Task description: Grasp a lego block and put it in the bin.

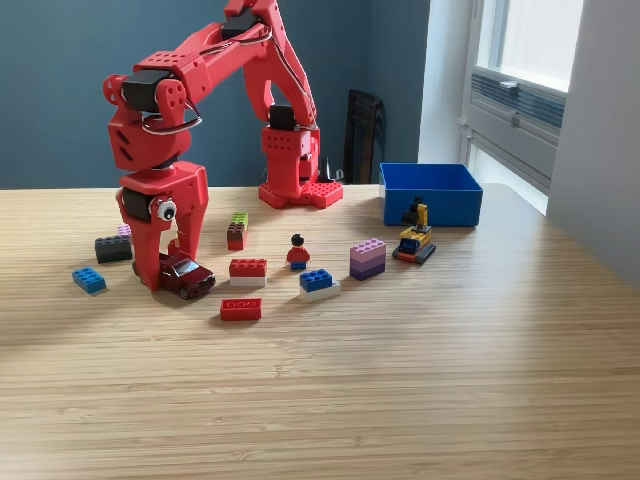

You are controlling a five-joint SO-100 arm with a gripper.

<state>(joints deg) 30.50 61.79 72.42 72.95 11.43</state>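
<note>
My red gripper (172, 268) points down at the exterior view's left. Its fingers stand apart, and the rear of a dark red lego car (188, 277) sits between them on the table. Loose lego blocks lie around it: a blue one (89, 279), a black one (113, 248), a brown and green stack (237, 232), a red and white one (248, 271), a flat red one (241, 309), a blue and white one (319, 283) and a purple stack (367, 259). The blue bin (430, 192) stands at the back right, far from the gripper.
A small minifigure (298, 252) stands among the blocks. A yellow and black lego vehicle (414, 243) sits just in front of the bin. The arm's red base (295, 185) is mounted at the back centre. A wall and window ledge bound the right side.
</note>
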